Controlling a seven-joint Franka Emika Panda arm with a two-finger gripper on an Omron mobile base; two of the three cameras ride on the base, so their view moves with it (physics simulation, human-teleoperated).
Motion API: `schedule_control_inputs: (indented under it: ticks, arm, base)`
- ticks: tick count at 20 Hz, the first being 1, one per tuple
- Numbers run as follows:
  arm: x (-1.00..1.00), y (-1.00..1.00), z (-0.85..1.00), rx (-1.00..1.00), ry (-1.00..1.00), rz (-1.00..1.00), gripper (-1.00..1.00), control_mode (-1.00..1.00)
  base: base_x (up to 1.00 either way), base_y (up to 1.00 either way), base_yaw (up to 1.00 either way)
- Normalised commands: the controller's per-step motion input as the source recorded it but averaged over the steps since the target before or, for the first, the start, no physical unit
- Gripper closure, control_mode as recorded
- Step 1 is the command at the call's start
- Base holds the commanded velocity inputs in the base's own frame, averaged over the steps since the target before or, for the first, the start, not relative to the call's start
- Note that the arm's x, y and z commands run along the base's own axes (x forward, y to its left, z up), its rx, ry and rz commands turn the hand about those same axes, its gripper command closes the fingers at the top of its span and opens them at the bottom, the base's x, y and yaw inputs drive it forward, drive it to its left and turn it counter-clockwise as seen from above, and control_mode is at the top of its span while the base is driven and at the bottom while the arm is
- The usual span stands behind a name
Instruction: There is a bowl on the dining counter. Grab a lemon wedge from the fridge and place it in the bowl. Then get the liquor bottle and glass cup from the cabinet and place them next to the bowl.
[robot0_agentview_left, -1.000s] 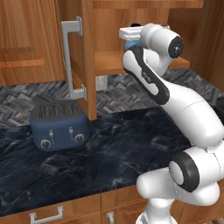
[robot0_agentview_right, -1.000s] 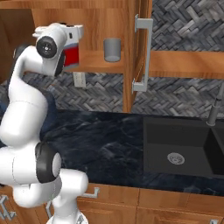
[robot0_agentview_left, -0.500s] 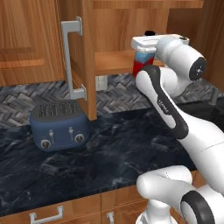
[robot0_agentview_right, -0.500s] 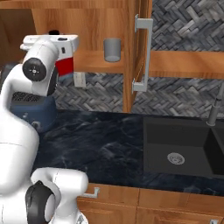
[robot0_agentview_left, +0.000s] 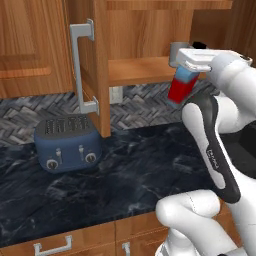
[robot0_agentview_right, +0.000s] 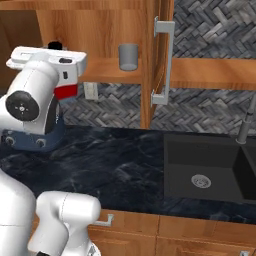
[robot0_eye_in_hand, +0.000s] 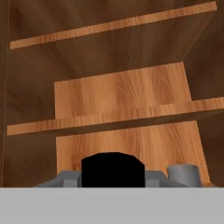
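Right, I've got liquor bottle (robot0_agentview_left: 181, 86) clamped in gripper (robot0_agentview_left: 186, 75) near cap (glass, top-heavy, slippery); grip lower.

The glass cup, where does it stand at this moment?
The glass cup stands upright on the open cabinet's lowest shelf, left of the open door.

arm (robot0_agentview_left: 215, 150): glossy white rounded segments
forearm strip: dark grey, with small white lettering
joint cap (robot0_agentview_right: 22, 104): black disc with small pale marks
hand: white boxy housing
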Motion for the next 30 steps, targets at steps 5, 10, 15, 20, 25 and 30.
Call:
schedule_control_inputs:
  ticks: [5, 10, 15, 20, 25, 30]
  arm:
    - [-0.98, -0.29, 0.21, 0.07, 0.00, -0.01, 1.00, -1.00]
    - [-0.85, -0.11, 0.02, 0.04, 0.00, -0.01, 1.00, -1.00]
    - [0.00, 0.00, 0.00, 0.00, 0.00, 0.00, 1.00, 1.00]
    - [0.00, 0.00, 0.00, 0.00, 0.00, 0.00, 1.00, 1.00]
    - [0.00, 0.00, 0.00, 0.00, 0.00, 0.00, 1.00, 1.00]
    - [0.00, 0.00, 0.00, 0.00, 0.00, 0.00, 1.00, 1.00]
  base:
    - [0.00, 0.00, 0.00]
    - [0.00, 0.00, 0.00]
    - [-0.85, 0.07, -0.03]
    - [-0.98, 0.21, -0.04]
    - [-0.96, 0.37, -0.05]
    - [-0.99, 0.35, -0.04]
